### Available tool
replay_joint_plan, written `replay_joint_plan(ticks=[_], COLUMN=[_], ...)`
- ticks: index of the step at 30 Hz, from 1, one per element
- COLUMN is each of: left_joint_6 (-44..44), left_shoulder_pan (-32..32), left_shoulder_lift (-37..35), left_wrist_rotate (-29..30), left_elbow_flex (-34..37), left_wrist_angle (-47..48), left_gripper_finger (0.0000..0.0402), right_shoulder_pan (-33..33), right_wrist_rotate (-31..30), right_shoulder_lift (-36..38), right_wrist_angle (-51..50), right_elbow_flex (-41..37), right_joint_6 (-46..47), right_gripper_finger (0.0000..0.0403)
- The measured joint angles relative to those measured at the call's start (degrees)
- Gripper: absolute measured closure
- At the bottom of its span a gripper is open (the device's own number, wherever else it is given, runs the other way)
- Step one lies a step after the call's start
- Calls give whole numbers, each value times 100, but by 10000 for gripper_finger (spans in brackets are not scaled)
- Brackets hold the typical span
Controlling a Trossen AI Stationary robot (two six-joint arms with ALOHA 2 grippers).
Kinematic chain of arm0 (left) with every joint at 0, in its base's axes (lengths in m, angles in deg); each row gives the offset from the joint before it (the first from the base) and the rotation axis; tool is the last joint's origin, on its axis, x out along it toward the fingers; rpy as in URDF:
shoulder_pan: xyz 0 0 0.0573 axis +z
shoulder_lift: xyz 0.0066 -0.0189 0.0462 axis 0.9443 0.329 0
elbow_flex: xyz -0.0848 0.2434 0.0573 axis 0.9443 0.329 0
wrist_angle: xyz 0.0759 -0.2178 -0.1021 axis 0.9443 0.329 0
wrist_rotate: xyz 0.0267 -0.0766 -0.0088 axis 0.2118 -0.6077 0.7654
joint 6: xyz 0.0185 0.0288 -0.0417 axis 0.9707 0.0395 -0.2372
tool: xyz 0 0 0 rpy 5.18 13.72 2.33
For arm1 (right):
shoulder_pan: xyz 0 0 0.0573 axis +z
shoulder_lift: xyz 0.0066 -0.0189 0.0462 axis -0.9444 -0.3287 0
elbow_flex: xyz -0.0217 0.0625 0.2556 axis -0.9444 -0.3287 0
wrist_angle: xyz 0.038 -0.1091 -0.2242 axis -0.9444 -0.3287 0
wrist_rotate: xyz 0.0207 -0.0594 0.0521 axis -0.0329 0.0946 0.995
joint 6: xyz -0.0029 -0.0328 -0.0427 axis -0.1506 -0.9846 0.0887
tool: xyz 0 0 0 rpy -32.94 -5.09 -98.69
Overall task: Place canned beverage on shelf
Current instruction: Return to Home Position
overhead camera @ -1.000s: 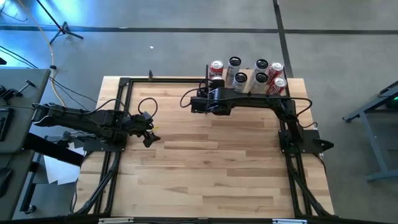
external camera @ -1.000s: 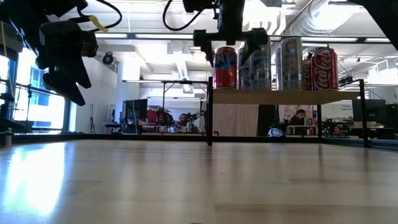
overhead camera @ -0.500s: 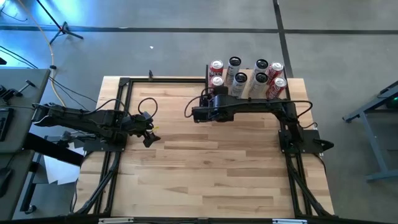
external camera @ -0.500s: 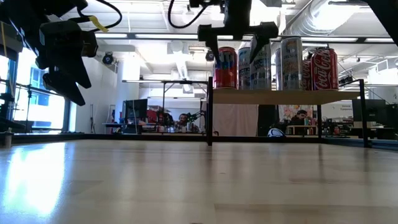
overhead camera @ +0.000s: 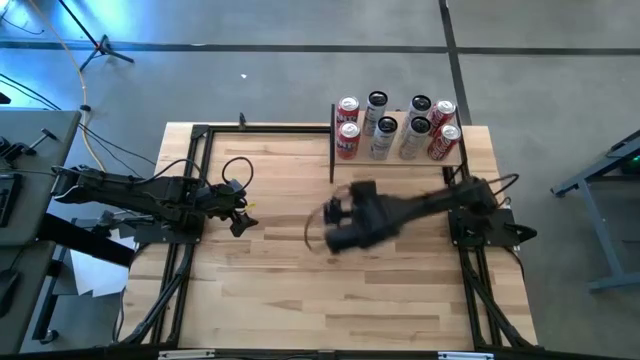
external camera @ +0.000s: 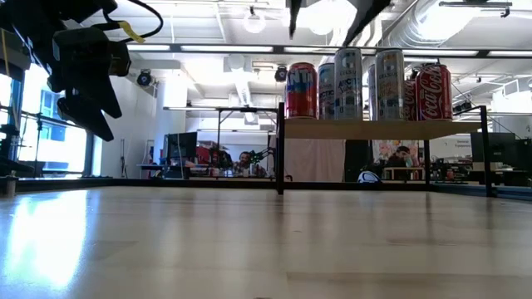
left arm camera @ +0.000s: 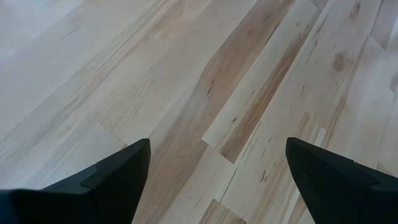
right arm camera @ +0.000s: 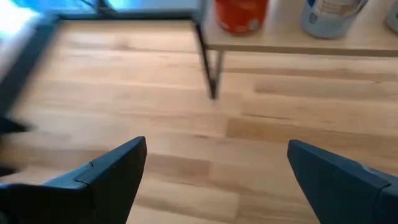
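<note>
The shelf (overhead camera: 400,160) stands at the table's far right and carries several cans, red and silver. An orange-red can (overhead camera: 347,141) stands upright at its front left corner and also shows in the low view (external camera: 301,90) and the right wrist view (right arm camera: 241,14). My right gripper (overhead camera: 330,226) is open and empty over the table's middle, clear of the shelf on its near side. In the low view only its fingertips (external camera: 293,21) show, at the top edge. My left gripper (overhead camera: 238,216) is open and empty above the table's left part.
The shelf's black post (right arm camera: 211,68) stands at its front left corner. A black frame (overhead camera: 200,130) runs along the table's far, left and right edges. Bare wooden tabletop (overhead camera: 330,290) lies on the near side of both grippers.
My right gripper has drawn back from the cans at the shelf's front left corner, rising and going toward the table's near edge, with its fingers apart throughout. The orange-red can stays upright on the shelf.
</note>
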Motion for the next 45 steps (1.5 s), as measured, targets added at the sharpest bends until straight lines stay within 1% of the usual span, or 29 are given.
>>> replay_joint_plan(ticks=[2, 5, 7, 9, 11, 12, 14, 15, 17, 18, 19, 24, 28, 30, 33, 35, 39, 43, 45], left_joint_6=[0, 0, 0, 0, 0, 0, 0, 0, 0, 0, 0, 0, 0, 0, 0, 0, 0, 0, 0], left_shoulder_pan=[0, 0, 0, 0, 0, 0, 0, 0, 0, 0, 0, 0, 0, 0, 0, 0, 0, 0, 0], left_shoulder_lift=[0, 0, 0, 0, -1, -1, -2, -1, 0, -1, -2, -2, -2, 0, 0, -2, 0, 0, 0], left_wrist_rotate=[-1, 0, 0, 0, 0, 0, 0, 0, 0, 0, 0, 0, 0, 0, -2, 0, 0, 0, 0], left_elbow_flex=[0, 0, 0, 0, 0, 0, 0, 0, 0, 0, 0, 0, 0, 0, 0, 0, 0, 0, 0], left_wrist_angle=[-4, -3, -3, -5, -1, -5, -6, -8, -6, -7, -5, -5, -5, -5, -6, -11, -7, -7, -10], left_gripper_finger=[51, 51, 51, 51, 51, 51, 51, 51, 51, 51, 51, 51, 51, 51, 51, 51, 51, 51, 51], right_shoulder_pan=[439, 1023, 1310, 1490, 1602, 1639, 1734, 1791, 1891, 1934, 1957, 1884, 1807, 1766, 1607, 1525, 1277, 796, 523], right_wrist_rotate=[-529, -1617, -2079, -2389, -2635, -2696, -2788, -2945, -3493, -3723, -3863, -3857, -3897, -3929, -3900, -3793, -3427, -2742, -2275], right_shoulder_lift=[69, 84, 82, 134, 348, 512, 871, 1004, 1166, 1227, 1286, 1352, 1352, 1430, 1840, 2308, 3286, 4054, 4344], right_wrist_angle=[1, 1, 3, 9, 4, 7, 8, 96, 723, 1062, 1281, 1745, 1795, 1838, 2124, 2568, 4391, 6931, 8338], right_elbow_flex=[0, 0, -21, -255, -864, -1230, -2088, -2520, -3248, -3513, -3705, -4263, -4490, -4587, -4737, -4901, -5387, -6189, -6691], right_joint_6=[277, 391, 281, 254, 578, 943, 1936, 2442, 3331, 3594, 3664, 3834, 4304, 4374, 3568, 2410, -874, -4261, -5825], right_gripper_finger=[24, 24, 24, 24, 22, 18, 8, 6, 6, 7, 7, 3, 3, 3, 3, 3, 3, 3, 3])
